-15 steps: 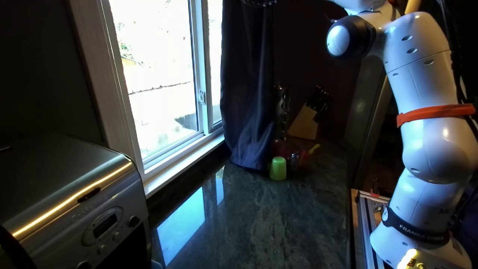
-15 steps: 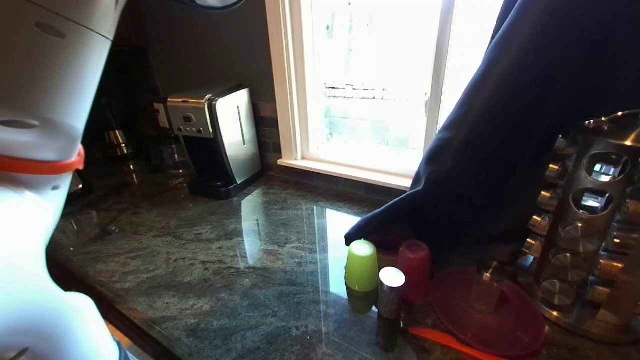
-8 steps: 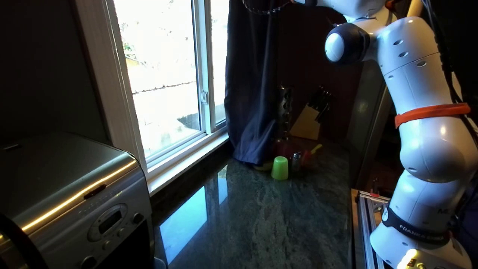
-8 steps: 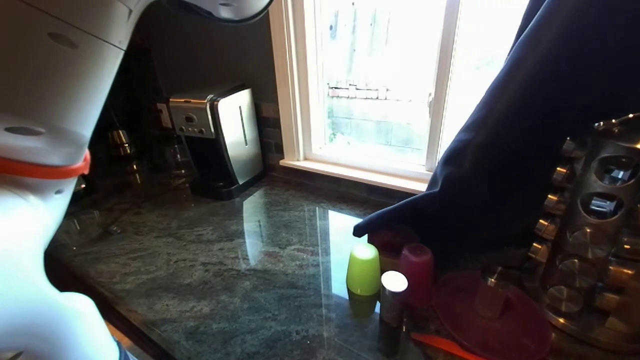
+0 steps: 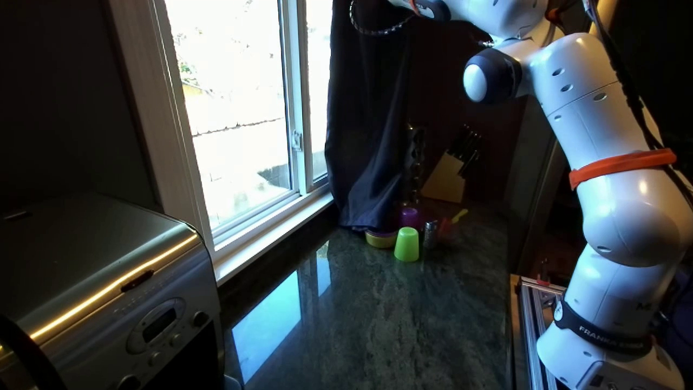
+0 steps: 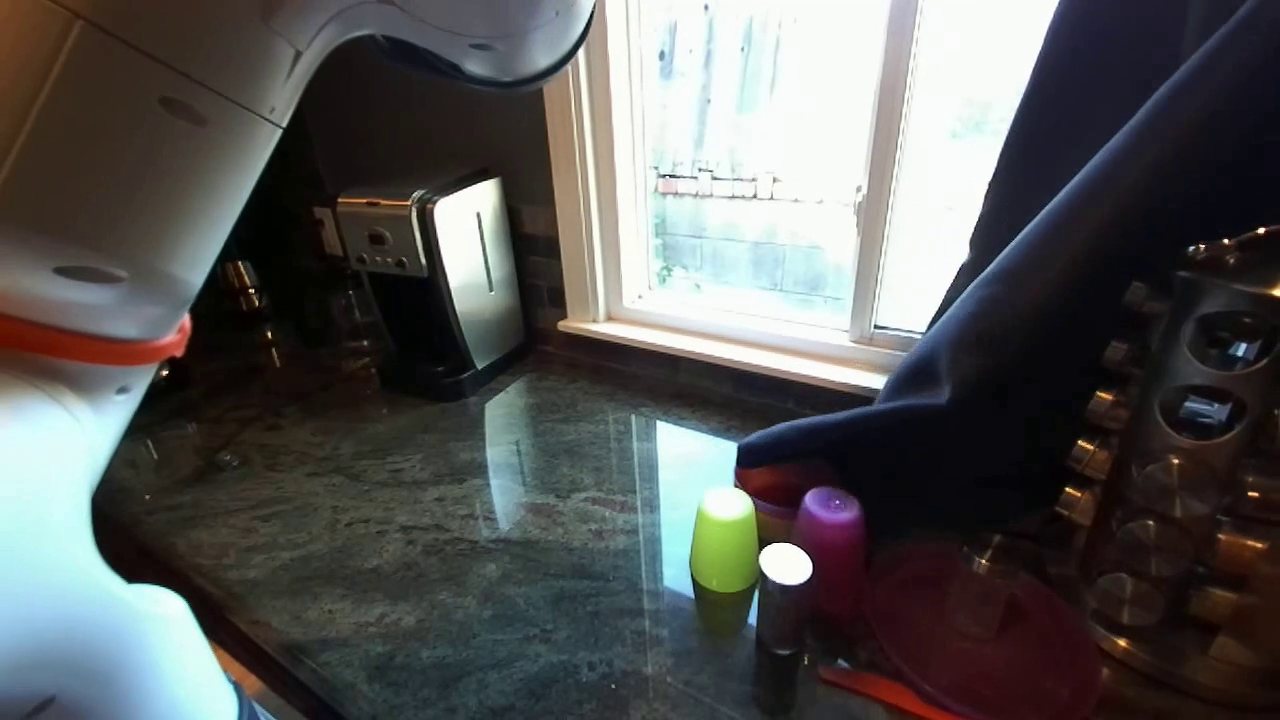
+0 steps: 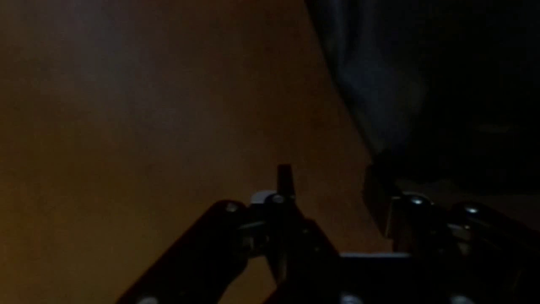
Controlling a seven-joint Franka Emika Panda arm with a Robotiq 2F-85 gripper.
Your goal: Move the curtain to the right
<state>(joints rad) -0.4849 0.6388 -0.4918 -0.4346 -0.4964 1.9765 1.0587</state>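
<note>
Navy-black curtain (image 5: 368, 108) hangs at rt side of the window (image 5: 238, 97) in both exterior views, hem low over the counter (image 5: 390, 314), one corner jutting out just by a bowl (image 5: 380, 240). Green cup (image 6: 725, 545) & purple cup (image 6: 832, 540) stand upside down near it; jar rack (image 6: 1165, 480) is just beside the curtain, metal appliance (image 6: 475, 270) well apart. White arm (image 5: 595, 119) w/ orange band (image 5: 622, 165) stands at rt in an exterior view. Wrist view's v. dark: claw (image 7: 331, 190) is released, fingers (image 7: 285, 179) apart w/ brown bkgd btwn 'em; curtain edge runs down to the rt-hand fingertip, can't tell if touching.
</note>
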